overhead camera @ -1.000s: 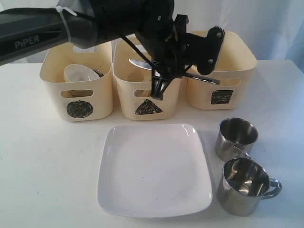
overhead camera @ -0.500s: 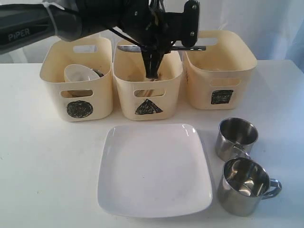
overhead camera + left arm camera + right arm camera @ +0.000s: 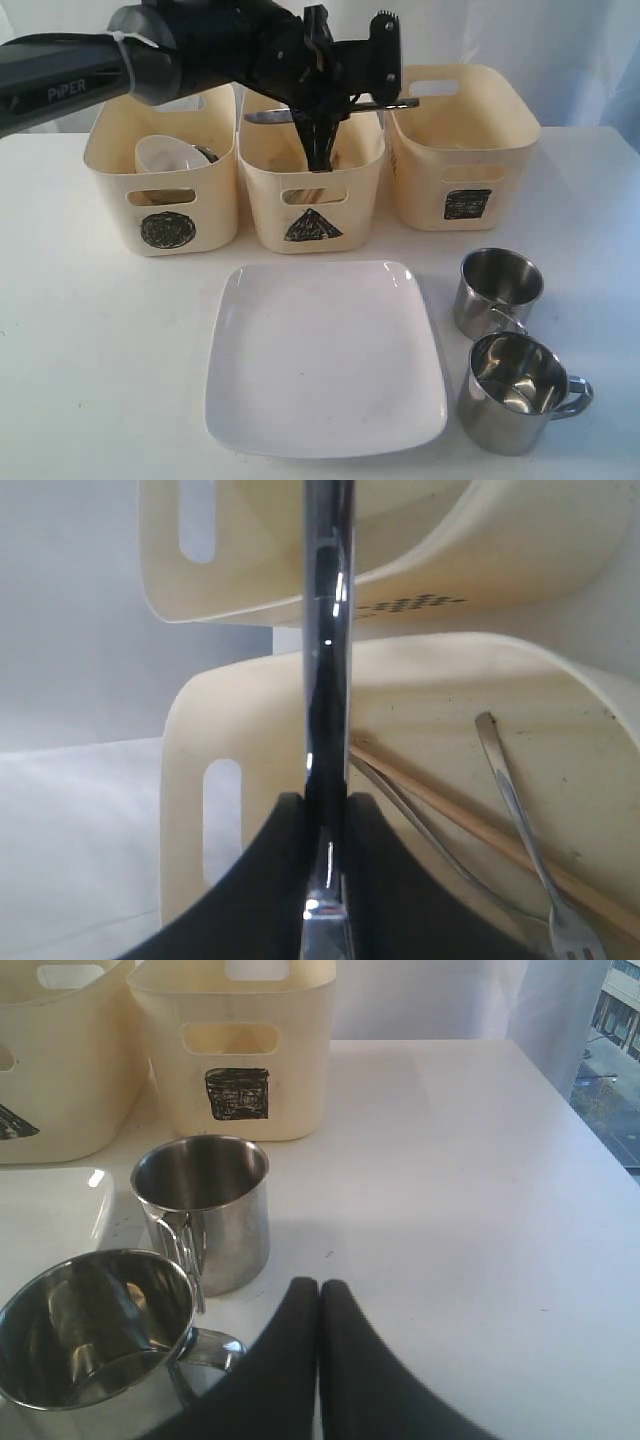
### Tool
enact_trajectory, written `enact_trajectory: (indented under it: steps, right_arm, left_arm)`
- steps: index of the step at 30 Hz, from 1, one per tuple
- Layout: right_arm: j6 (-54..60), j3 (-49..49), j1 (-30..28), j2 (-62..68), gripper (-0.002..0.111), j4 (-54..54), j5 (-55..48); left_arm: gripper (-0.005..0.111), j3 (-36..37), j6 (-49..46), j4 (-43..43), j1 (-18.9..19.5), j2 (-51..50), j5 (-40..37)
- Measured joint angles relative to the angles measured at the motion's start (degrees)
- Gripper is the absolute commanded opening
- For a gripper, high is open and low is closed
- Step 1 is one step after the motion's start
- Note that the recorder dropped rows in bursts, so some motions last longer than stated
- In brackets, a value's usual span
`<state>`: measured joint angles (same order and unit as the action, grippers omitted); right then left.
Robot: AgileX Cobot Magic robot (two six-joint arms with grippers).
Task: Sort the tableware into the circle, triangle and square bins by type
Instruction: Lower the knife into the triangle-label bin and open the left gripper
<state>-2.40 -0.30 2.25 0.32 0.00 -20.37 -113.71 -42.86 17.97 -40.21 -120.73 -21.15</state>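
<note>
- Steel knife (image 3: 325,680) — clamped between the fingers of the left gripper (image 3: 325,815) and held level above the triangle bin (image 3: 312,195).
- That bin holds a fork (image 3: 520,820) and wooden chopsticks (image 3: 470,825).
- Right gripper (image 3: 320,1295) — jaws pressed together, empty, over the table (image 3: 450,1160) beside a steel mug (image 3: 205,1210).

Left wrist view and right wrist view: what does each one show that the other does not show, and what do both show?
Only the left wrist view: the left claw shut on a steel knife; a fork and chopsticks inside the triangle bin. Only the right wrist view: two steel mugs, a corner of the white plate, the right claw shut, empty. Both: walls of the triangle bin and the square bin.
</note>
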Motion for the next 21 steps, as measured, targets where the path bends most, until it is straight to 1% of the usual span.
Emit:
enact_trajectory:
  steps: [8,17,21]
  right_arm:
    - [0.0,0.0,0.0,0.0,0.0,0.0,0.0]
    - [0.0,0.0,0.0,0.0,0.0,0.0,0.0]
    - [0.0,0.0,0.0,0.0,0.0,0.0,0.0]
  left_arm:
    - [0.001,0.0,4.3,-0.1,0.1,-0.1,2.1]
    - [0.001,0.0,5.2,-0.1,0.1,-0.1,2.4]
    - [0.005,0.0,6.4,-0.1,0.1,-0.1,2.4]
